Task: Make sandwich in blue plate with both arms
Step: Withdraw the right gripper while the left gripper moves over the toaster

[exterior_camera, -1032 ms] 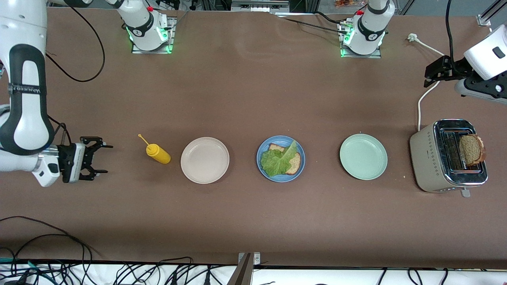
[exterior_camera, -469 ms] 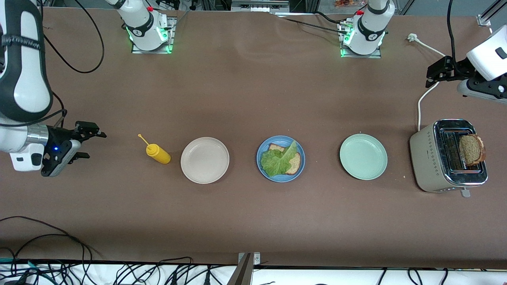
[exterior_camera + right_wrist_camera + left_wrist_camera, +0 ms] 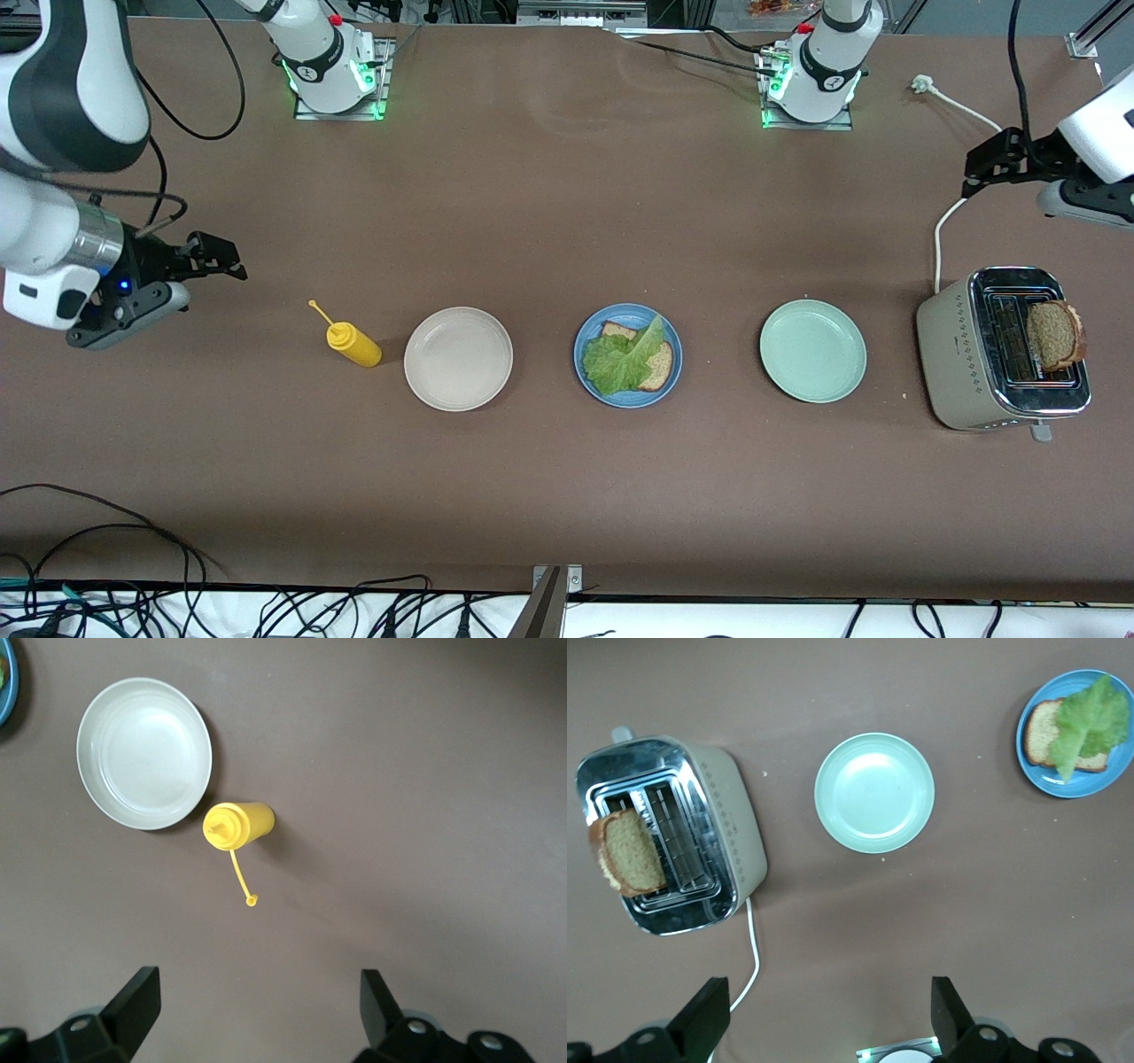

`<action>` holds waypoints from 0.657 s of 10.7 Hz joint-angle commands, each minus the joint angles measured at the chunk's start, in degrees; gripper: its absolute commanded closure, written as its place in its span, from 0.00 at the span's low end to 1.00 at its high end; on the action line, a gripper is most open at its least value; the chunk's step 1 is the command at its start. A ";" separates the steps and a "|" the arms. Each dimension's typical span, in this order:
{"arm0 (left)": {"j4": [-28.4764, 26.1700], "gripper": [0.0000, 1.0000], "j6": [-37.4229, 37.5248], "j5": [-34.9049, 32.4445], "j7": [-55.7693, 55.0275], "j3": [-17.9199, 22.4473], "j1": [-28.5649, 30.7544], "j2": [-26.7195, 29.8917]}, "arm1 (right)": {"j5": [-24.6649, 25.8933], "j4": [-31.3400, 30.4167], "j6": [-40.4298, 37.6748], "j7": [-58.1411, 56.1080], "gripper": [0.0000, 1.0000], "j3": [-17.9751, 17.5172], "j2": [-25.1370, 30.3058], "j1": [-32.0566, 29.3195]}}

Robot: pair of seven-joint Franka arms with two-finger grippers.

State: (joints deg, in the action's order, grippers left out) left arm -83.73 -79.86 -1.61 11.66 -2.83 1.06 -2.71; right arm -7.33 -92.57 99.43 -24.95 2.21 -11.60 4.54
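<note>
The blue plate [image 3: 631, 400] stands mid-table, holding one brown bread slice [image 3: 662, 369] with a green lettuce leaf [image 3: 618, 361] lying over it. A second bread slice [image 3: 1054, 335] stands up out of the toaster [image 3: 961, 354] at the left arm's end. My left gripper [image 3: 983, 168] hangs open and empty over the white cord beside the toaster. Its wrist view takes in that gripper [image 3: 830, 992], the toaster bread [image 3: 631, 855] and the plate [image 3: 1063, 788]. My right gripper [image 3: 232, 261] hangs open and empty over bare table at the right arm's end [image 3: 259, 983].
A yellow squeeze bottle [image 3: 354, 344] stands between the right gripper and a beige-white plate [image 3: 458, 359]. A pale green plate [image 3: 812, 351] lies between the blue plate and the toaster. The white power cord [image 3: 948, 217] runs from the toaster toward the left arm's base.
The right gripper has swung away from the front camera toward the bases and turned at the wrist. The left gripper has drifted slightly to the right in the front view. Both stayed open.
</note>
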 commanded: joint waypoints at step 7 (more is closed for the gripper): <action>3.75 0.00 -15.91 0.90 14.34 -0.15 16.59 -12.39 | 6.19 -7.65 7.81 14.04 0.00 -2.92 14.25 -0.93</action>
State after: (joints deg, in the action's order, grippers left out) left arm -82.98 -91.59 -1.61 22.20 -2.45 13.55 -10.27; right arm -1.96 -101.35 106.90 -13.84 -1.05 2.85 4.35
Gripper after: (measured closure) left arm 0.000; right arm 0.000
